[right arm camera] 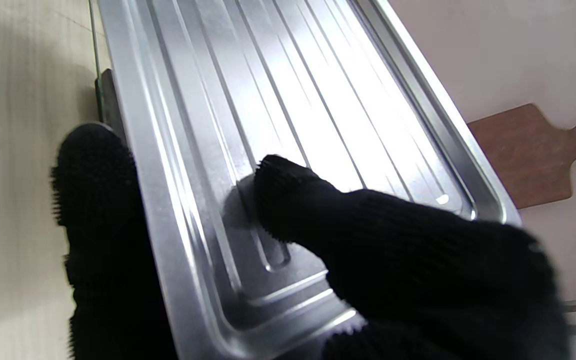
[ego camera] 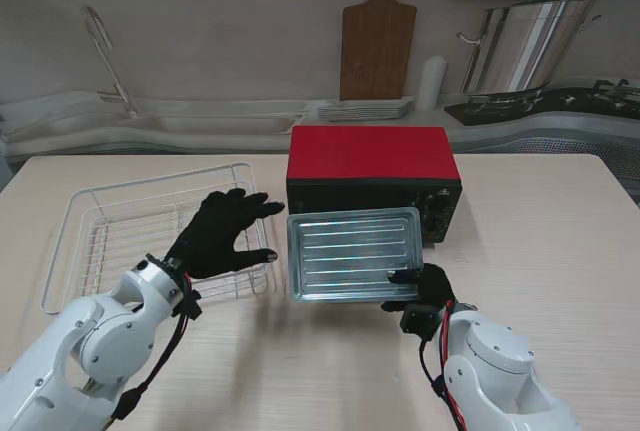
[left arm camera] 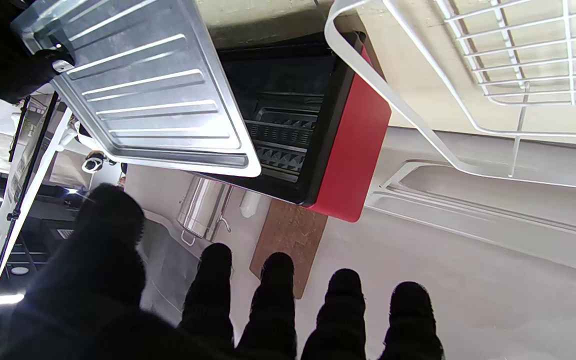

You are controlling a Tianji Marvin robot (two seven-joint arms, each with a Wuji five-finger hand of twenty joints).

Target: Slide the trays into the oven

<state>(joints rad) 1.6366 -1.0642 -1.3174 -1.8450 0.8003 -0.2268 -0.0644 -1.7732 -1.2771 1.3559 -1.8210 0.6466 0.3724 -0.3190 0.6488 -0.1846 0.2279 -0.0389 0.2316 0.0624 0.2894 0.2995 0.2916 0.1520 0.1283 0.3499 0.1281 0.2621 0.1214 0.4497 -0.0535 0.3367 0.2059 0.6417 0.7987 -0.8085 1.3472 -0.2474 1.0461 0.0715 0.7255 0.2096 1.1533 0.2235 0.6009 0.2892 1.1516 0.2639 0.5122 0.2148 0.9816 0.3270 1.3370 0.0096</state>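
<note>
Right hand (ego camera: pixel 420 289) pinching the metal tray (ego camera: pixel 352 252) at its near right corner, frame centre, before the red oven (ego camera: pixel 372 181).

Your thumb lies inside the rim, fingers beneath; the left hand (ego camera: pixel 222 233) hovers spread and empty over the wire rack (ego camera: pixel 95 236) at left. Expect a light, stiff, slick tray: grip the rim firmly. Pale wooden table (ego camera: pixel 560 241); kitchen counter behind.

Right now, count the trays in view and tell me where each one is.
2. The metal tray, pinched by the right hand, is in front of the oven. The wire tray lies left of it, under the open left hand.
</note>
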